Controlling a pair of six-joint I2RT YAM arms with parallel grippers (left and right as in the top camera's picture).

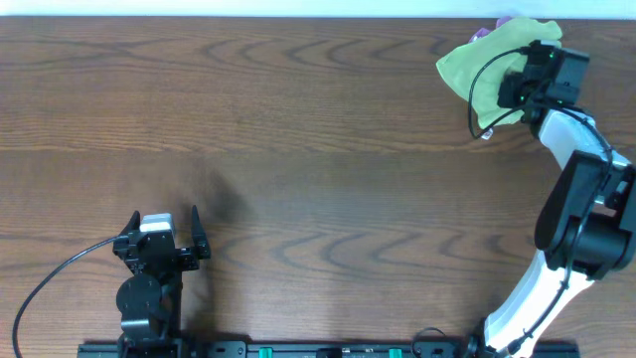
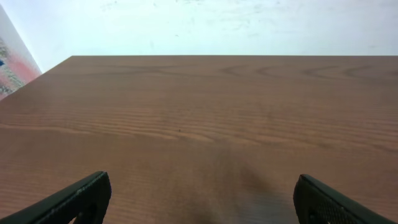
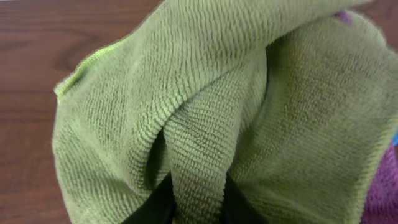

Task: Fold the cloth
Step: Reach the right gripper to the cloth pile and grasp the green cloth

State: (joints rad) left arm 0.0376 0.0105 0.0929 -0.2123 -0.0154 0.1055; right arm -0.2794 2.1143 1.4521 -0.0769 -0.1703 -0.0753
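Observation:
The cloth (image 1: 477, 62) is a yellow-green terry cloth bunched at the table's far right corner. In the right wrist view the cloth (image 3: 186, 112) fills the frame, with a brighter stitched edge at its left. My right gripper (image 1: 515, 88) reaches into it from the right. A raised fold of the cloth is pinched between the dark fingers (image 3: 155, 208), so my right gripper (image 3: 198, 205) is shut on it. My left gripper (image 1: 165, 214) rests near the front left, far from the cloth. The left gripper (image 2: 202, 202) is open with only bare wood between its fingers.
A purple cloth (image 1: 507, 22) peeks out from under the yellow-green one at the far edge, and the purple cloth (image 3: 382, 193) shows at the right of the right wrist view. The wooden table (image 1: 298, 149) ends just behind the pile.

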